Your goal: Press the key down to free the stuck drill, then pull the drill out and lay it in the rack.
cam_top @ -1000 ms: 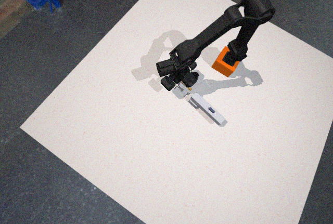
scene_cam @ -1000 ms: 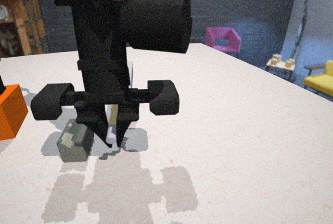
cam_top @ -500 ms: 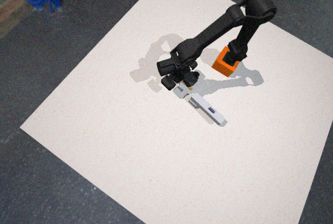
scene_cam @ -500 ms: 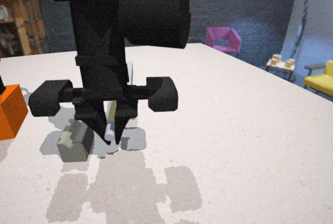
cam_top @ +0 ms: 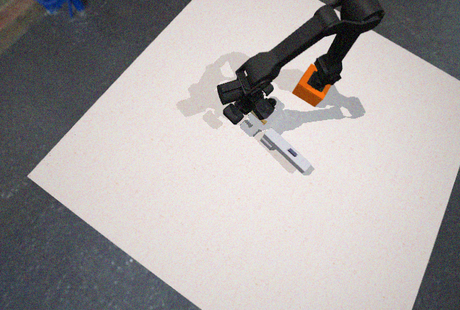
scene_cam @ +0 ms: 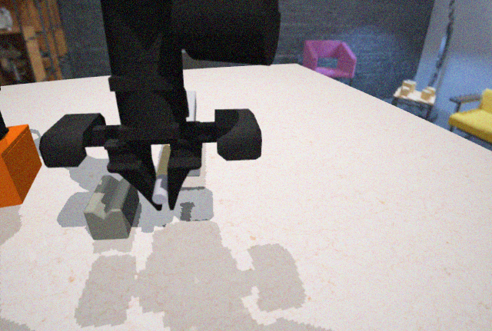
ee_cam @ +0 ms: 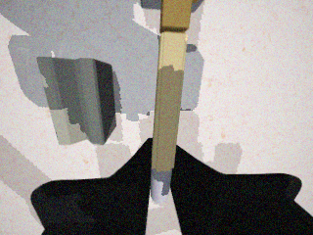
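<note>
The drill is a thin tan rod with a pale grey tip and a brown far part; a bit of it shows in the top view. My gripper is shut on the drill and holds it above the table. The grey-white housing lies beyond, with a gap to the drill in the top view. A small dark blue key sits on its top. The rack is a grey-green block with a V groove, left of the drill and lower. The gripper hides it in the top view.
An orange block stands at the arm's base, left of the rack in the exterior view. The white table top ends in a straight edge. The arm's shadows fall over the rack and the table around it.
</note>
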`<state>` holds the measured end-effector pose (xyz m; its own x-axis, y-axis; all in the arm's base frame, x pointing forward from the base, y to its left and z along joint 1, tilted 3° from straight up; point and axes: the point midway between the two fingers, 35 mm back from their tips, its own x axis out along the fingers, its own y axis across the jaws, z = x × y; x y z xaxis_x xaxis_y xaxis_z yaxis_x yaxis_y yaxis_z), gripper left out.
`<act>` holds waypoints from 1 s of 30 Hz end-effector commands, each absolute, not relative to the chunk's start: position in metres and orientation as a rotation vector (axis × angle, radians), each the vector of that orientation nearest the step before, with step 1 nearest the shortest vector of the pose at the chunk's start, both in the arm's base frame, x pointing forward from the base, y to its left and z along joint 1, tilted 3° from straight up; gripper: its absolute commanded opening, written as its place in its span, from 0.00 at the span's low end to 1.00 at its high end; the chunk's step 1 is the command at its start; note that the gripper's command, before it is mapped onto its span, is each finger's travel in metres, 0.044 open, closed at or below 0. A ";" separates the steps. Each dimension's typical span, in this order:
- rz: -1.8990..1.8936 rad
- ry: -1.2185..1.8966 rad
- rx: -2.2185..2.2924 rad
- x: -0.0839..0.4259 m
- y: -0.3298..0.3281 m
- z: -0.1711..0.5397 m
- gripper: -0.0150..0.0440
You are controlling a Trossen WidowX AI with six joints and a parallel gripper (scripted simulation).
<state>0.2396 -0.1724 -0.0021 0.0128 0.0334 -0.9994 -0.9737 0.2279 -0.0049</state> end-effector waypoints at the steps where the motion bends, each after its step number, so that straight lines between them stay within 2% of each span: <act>1: 1.043 1.277 -1.023 0.241 -0.173 0.001 0.25; 30: 1.043 1.277 -1.023 0.241 -0.173 0.008 0.25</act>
<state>0.2391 -0.1720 0.0058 0.0130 0.0333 -0.9994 -0.9737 0.2279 -0.0051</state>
